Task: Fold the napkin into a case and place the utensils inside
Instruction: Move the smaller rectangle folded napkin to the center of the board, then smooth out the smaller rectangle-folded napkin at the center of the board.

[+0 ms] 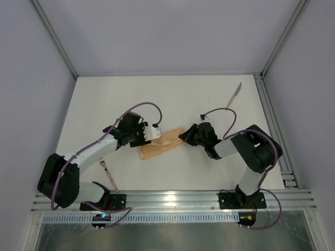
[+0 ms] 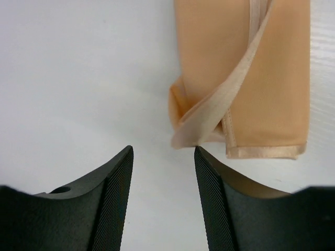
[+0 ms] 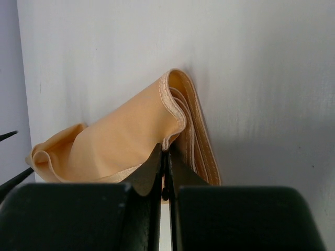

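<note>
The peach-orange napkin (image 1: 159,142) lies folded into a narrow strip at the table's middle. My left gripper (image 1: 150,134) is open and empty at the strip's left end. In the left wrist view its gripper (image 2: 163,151) sits just short of the napkin (image 2: 246,78), the right fingertip by a loose hem fold. My right gripper (image 1: 183,135) is shut on the napkin's right end. In the right wrist view the gripper (image 3: 166,151) pinches a hemmed layer of the napkin (image 3: 120,141). The knife (image 1: 235,94) lies far right. The fork (image 1: 109,175) lies near left.
An aluminium rail (image 1: 172,198) runs along the near edge and holds both arm bases. A slotted rail (image 1: 272,125) runs down the right side. Grey walls close in the back and both sides.
</note>
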You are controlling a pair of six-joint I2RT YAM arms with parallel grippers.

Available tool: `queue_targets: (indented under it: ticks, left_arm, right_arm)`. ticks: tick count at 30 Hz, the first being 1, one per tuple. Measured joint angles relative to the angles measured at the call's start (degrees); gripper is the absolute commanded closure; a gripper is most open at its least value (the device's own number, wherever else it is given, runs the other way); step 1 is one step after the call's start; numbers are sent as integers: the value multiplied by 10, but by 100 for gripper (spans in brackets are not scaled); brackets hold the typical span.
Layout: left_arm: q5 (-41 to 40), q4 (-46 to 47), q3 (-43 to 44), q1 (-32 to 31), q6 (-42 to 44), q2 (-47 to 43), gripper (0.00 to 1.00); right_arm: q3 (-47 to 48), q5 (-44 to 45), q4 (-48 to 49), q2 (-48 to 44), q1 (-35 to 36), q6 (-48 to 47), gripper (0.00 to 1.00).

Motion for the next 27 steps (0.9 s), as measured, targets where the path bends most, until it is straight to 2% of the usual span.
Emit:
queue_targets:
  ticks: [4, 7, 8, 10, 11, 12, 19, 27]
  left_arm:
    - [121, -102, 105, 42, -47, -37, 49]
    - [194, -163, 173, 51, -61, -39, 49]
    - [205, -178, 187, 51, -68, -36, 58]
    - [205, -186, 198, 49, -96, -22, 71]
    - [197, -182, 198, 49, -112, -12, 80]
    - [184, -175, 198, 50, -134, 4, 82]
    - [116, -147, 195, 43, -208, 130, 83]
    - [102, -160, 132, -53, -189, 135, 83]
  right_arm:
    - [0, 2, 0, 0, 0, 2, 96]
    - [-2, 3, 3, 0, 2, 2, 96]
    - [-2, 3, 4, 0, 2, 2, 96]
    - [-5, 4, 9, 0, 3, 2, 96]
    - [-6, 4, 10, 0, 3, 2, 96]
    - [-7, 4, 12, 0, 3, 2, 96]
    - [-15, 4, 24, 0, 4, 3, 96]
    - [-25, 3, 51, 7, 4, 14, 96]
